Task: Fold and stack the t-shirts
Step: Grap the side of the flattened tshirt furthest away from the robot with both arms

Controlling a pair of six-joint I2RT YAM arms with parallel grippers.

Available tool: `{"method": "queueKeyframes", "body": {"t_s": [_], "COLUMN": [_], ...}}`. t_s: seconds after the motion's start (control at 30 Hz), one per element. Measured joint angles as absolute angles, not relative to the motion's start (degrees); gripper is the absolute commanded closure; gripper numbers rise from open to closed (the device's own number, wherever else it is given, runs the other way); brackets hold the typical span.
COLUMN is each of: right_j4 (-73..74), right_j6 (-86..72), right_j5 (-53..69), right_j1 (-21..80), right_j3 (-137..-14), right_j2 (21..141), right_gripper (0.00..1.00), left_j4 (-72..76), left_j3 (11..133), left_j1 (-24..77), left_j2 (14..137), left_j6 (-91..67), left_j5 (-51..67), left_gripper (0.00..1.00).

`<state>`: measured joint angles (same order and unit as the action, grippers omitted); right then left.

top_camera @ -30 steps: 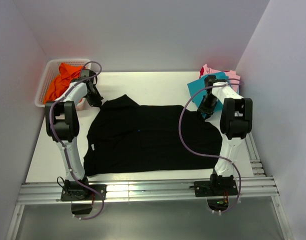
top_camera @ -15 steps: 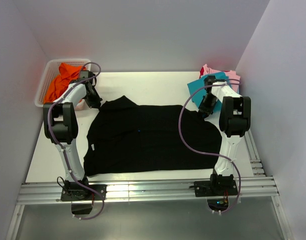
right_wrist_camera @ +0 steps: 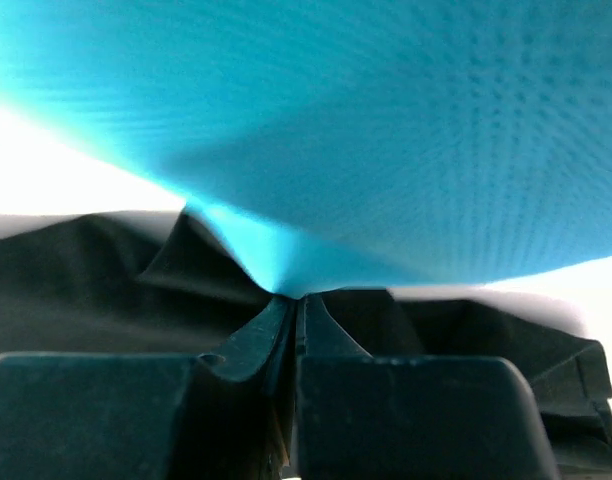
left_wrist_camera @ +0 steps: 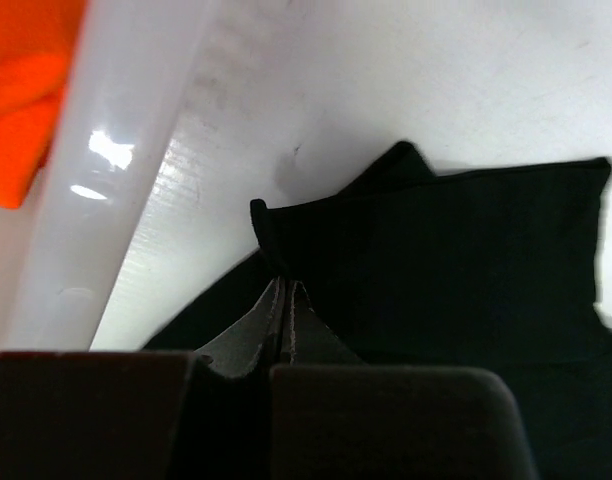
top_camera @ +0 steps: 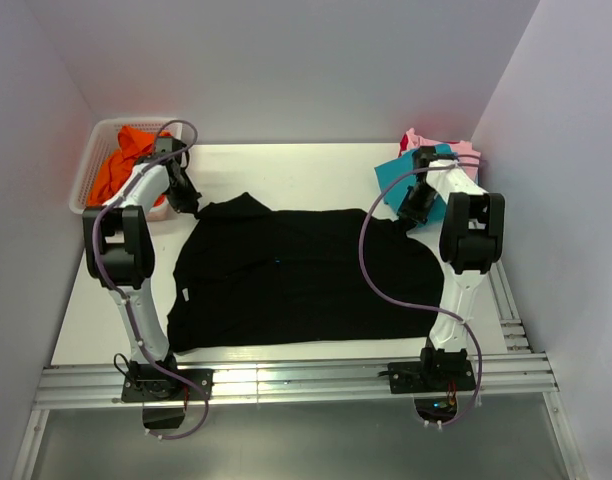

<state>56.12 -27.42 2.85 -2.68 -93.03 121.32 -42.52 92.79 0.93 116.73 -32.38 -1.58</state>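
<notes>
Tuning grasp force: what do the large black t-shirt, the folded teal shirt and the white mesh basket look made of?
Large black t-shirt: soft matte knit, likely cotton; it creases and drapes. Folded teal shirt: similar knit, fine weave dots show. White mesh basket: rigid glossy plastic, judging by highlights on its rim.

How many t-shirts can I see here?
4: a black t-shirt spread across the table, an orange t-shirt in the basket at far left, and a teal t-shirt and pink t-shirt piled at far right. More may be hidden underneath.
</notes>
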Motion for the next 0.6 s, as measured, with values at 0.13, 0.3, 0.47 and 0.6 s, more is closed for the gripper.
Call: {"method": "queueKeyframes", "body": {"t_s": [0.13,0.3,0.47,0.6], "right_j4": [57.3,57.7,57.8,57.7], "right_j6": [-28.0,-29.1,-29.6,-29.8], "right_j5": [4.4,6.4,7.9,8.7], "right_j1": [-2.7,-2.7,-2.7,-2.7], "right_j3": [-98.3,-100.9,-99.8,-96.7], "right_j2": [120.7,114.8,108.4,105.2], "right_gripper": [1.00,1.00,1.00,1.00], "left_j4": [-43.8,-44.5,-45.3,-46.2], "left_j3": [96.2,100.4,102.1,102.1], "left_j1": [0.9,0.9,0.9,0.9], "left_j2": [115.3,111.2,108.2,107.2], "left_j6": [-32.6,-33.3,-33.7,-33.8], "left_j5": [-1.3,-0.8,-0.3,-0.1], "left_gripper": [1.00,1.00,1.00,1.00]}}
